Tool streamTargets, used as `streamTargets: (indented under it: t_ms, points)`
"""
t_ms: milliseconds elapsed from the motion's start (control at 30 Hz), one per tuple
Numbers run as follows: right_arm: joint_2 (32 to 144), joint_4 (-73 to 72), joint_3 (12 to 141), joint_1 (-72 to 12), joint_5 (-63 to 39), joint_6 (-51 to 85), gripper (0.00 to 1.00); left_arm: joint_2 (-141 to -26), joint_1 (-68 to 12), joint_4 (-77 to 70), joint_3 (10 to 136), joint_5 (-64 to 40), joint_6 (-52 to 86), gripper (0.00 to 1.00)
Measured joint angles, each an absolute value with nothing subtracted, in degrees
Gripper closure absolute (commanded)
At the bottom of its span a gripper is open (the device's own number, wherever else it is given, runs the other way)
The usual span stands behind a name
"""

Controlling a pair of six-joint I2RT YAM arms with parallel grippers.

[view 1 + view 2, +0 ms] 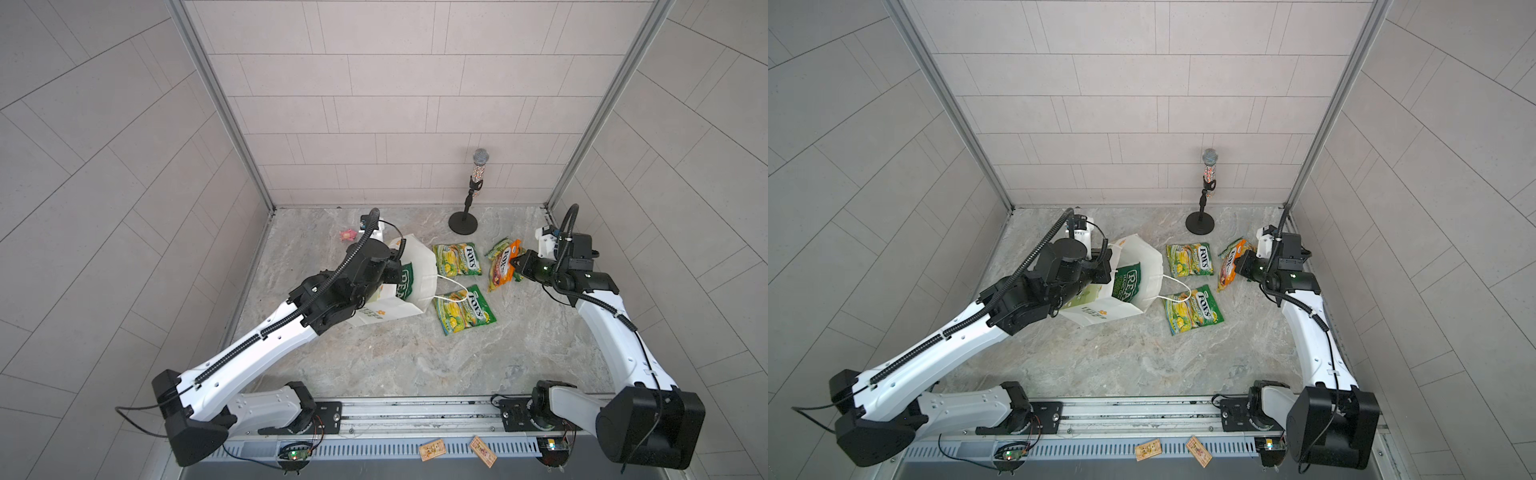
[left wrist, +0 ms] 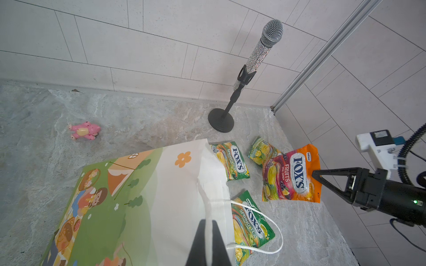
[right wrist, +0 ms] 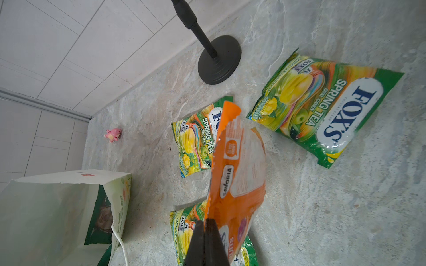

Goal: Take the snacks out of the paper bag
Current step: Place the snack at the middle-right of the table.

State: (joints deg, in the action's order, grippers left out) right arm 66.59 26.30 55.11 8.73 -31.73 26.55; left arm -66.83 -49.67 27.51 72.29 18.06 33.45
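We are clamping our right jaws shut on the edge of an orange FOX'S sweet packet (image 2: 290,177). Our left jaws are pinching the rim of the tipped white paper bag (image 1: 415,266), a dark green crisp packet (image 1: 1127,280) lying inside. Three green FOX'S packets (image 1: 463,309) are resting on the marbled surface (image 1: 415,361).

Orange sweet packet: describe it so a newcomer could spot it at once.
Start at the microphone stand by the back wall and look toward the right arm. The orange packet is pinched in the right end effector. Its neighbours are green packets lying flat.
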Motion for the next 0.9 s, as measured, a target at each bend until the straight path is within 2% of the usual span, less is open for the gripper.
streamTargets:
  t_ms: [500,900]
  points:
    - [70.57,21.89,46.15,16.21,-33.87,26.11,1.0,-66.72,-49.67,27.29,72.27,17.67,32.91,1.0]
    - [70.57,29.76,44.36,16.29,-16.6,23.99,1.0,-66.52,-49.67,27.27,72.27,16.71,32.53,1.0]
